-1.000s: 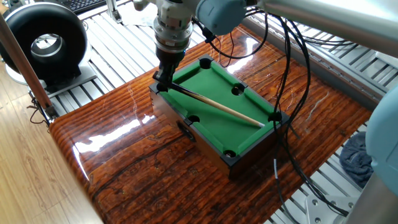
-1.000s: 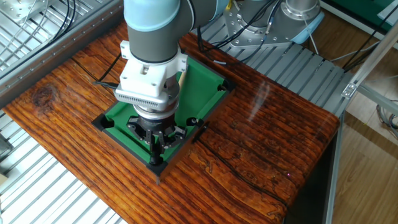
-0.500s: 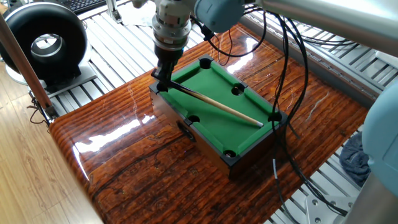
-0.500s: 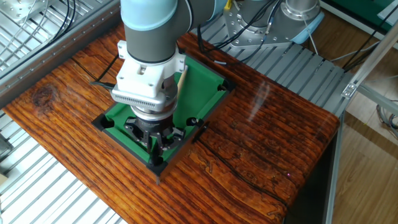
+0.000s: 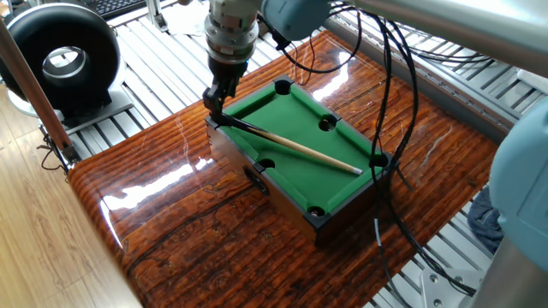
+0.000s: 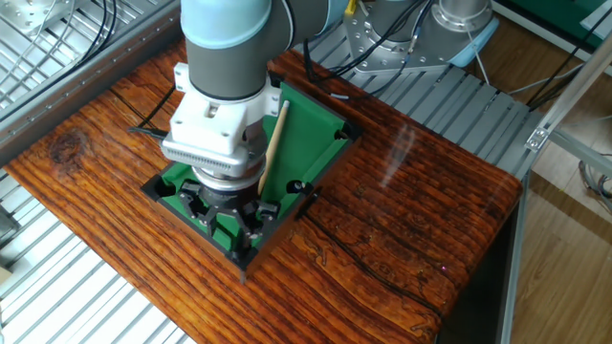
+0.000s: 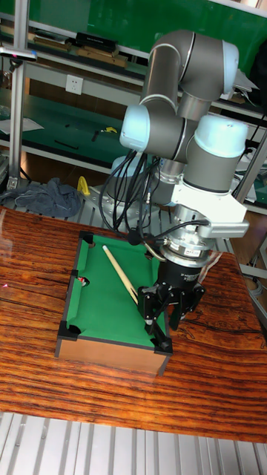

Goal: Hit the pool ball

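Over the last second the gripper (image 5: 214,107) has shifted slightly at the corner of the miniature pool table (image 5: 287,201). In the other fixed view, the arm now covers less of the cue stick (image 5: 300,150), and the upper stretch of its pale shaft is exposed. The fingers are open at the cue's dark butt end, while its tip rests on the cloth near the far rail. This reads as a small shift of the open gripper, not a stroke; no strike appears to have been delivered. The pool ball (image 7: 81,281) is visible only in the tall fixed view, as a tiny glossy orange-red speck. It sits at the side pocket on the rail opposite the gripper, well apart from the cue tip, and is too small to show further detail.
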### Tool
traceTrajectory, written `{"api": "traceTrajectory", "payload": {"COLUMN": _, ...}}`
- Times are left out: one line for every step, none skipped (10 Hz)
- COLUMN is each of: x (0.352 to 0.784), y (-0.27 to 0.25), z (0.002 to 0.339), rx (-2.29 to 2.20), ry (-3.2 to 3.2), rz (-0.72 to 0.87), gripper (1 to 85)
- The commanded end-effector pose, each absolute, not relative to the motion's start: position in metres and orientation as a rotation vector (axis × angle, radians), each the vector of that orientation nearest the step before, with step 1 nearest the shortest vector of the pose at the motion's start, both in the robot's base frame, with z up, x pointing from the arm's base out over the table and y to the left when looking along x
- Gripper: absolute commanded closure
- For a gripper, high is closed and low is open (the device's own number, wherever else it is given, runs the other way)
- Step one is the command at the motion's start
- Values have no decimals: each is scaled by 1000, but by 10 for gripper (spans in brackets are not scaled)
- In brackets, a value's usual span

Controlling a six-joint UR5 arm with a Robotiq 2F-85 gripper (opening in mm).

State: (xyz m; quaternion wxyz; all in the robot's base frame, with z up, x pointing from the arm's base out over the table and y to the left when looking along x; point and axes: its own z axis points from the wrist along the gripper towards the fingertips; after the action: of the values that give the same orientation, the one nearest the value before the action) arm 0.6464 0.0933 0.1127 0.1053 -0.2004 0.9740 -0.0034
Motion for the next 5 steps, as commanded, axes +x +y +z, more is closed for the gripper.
{"api": "traceTrajectory", "payload": {"x": 669, "y": 96, "z": 135, "rx": -561, "ry": 2894, "rz": -7, "gripper": 623}}
{"api": "traceTrajectory", "payload": {"x": 675, "y": 100, "z": 141, "rx": -557, "ry": 2901, "rz": -21, "gripper": 843}}
{"api": "traceTrajectory", "payload": {"x": 684, "y": 101, "z": 147, "rx": -544, "ry": 2897, "rz": -46, "gripper": 843}}
{"api": "traceTrajectory", "payload": {"x": 692, "y": 101, "z": 151, "rx": -555, "ry": 2892, "rz": -48, "gripper": 843}}
{"api": "traceTrajectory", "payload": {"x": 697, "y": 102, "z": 153, "rx": -559, "ry": 2892, "rz": -24, "gripper": 843}}
